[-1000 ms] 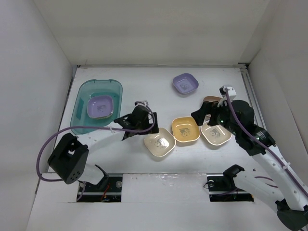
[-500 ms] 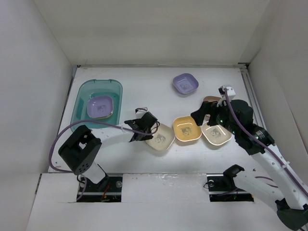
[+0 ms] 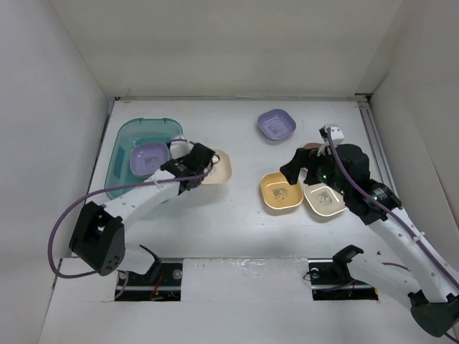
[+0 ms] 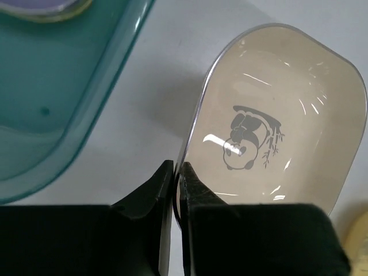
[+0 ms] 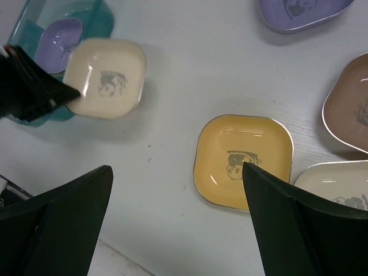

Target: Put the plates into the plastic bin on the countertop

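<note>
The left gripper (image 4: 177,169) is pinching the near rim of a cream plate (image 4: 282,115), its jaws closed down to a thin gap on the plate's edge. The plate is hanging outward from the fingertips, panda motif facing up, and is throwing a soft shadow on the countertop (image 3: 237,229) below it. In the top view the left gripper (image 3: 195,166) and the cream plate (image 3: 219,166) are sitting just beside the plastic bin (image 3: 118,154), on the bin's long side that faces the right arm; the plate is outside the bin's rim, not over its floor. Inside the bin a purple plate (image 3: 148,158) is lying flat, near that same long side.

Well apart from the bin, the right gripper (image 3: 305,166) is hovering with its jaws spread wide and gripping nothing. In its wrist view a yellow plate (image 5: 242,158) is lying between the fingers (image 5: 69,213). Farther from the bin than the yellow plate, a second cream plate (image 3: 324,199) is touching it, and a brown plate (image 5: 351,109) is lying just behind that pair. A second purple plate (image 3: 276,125) is resting alone, well apart from the bin, toward the back wall.
</note>
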